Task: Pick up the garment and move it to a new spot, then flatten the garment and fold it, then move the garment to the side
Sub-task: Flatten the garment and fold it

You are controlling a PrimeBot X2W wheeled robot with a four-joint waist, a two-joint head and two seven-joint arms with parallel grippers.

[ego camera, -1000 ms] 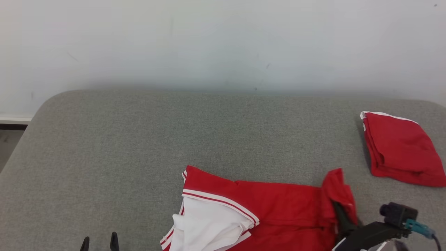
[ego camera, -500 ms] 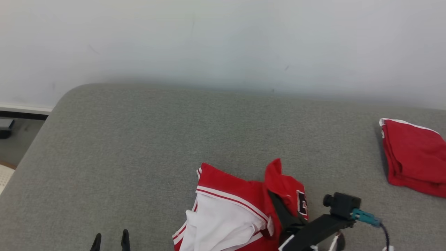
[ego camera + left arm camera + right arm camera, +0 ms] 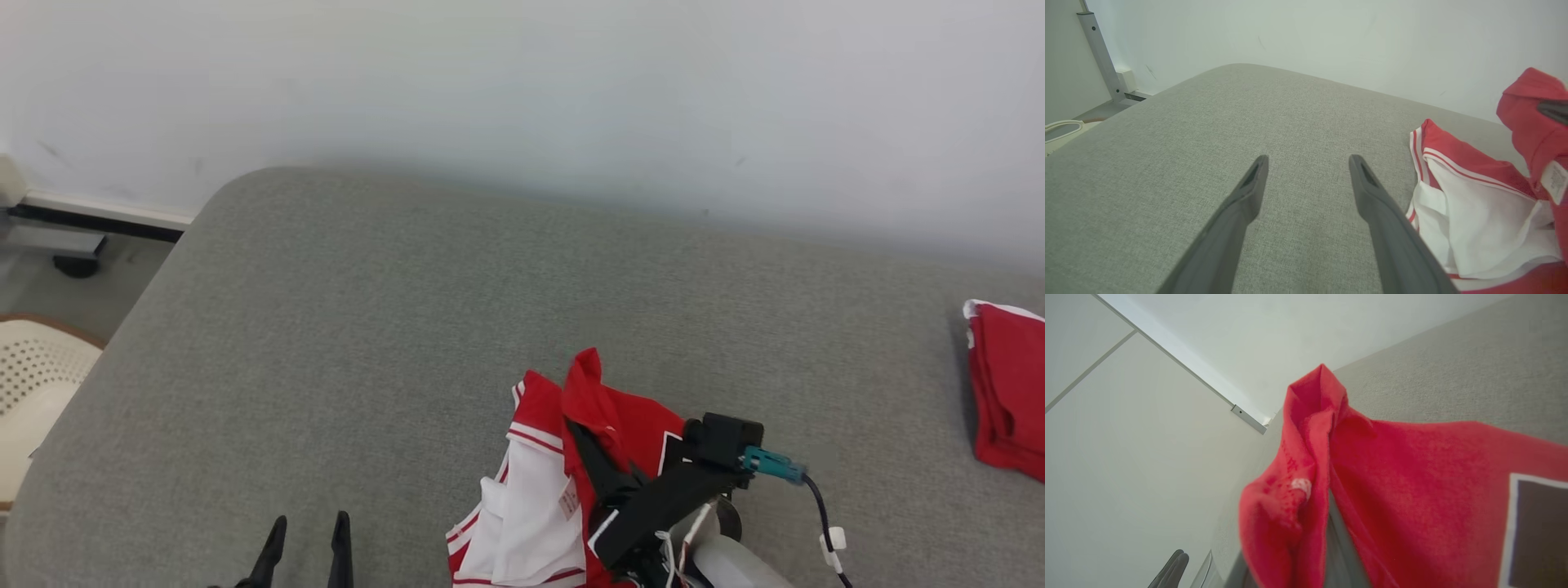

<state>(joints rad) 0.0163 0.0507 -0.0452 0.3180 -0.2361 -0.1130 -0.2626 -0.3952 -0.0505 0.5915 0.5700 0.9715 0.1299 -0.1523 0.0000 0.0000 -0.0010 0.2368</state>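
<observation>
head: high, downward | wrists: low, close (both share garment (image 3: 1457, 153))

Left of garment (image 3: 535, 506), cushion (image 3: 367, 327) seemingly bare.

Two red garments (image 3: 629, 420) (image 3: 1008, 392), two grippers (image 3: 310, 523) (image 3: 581, 437), one grey padded surface (image 3: 392, 327), one cream perforated object (image 3: 33, 384).
</observation>
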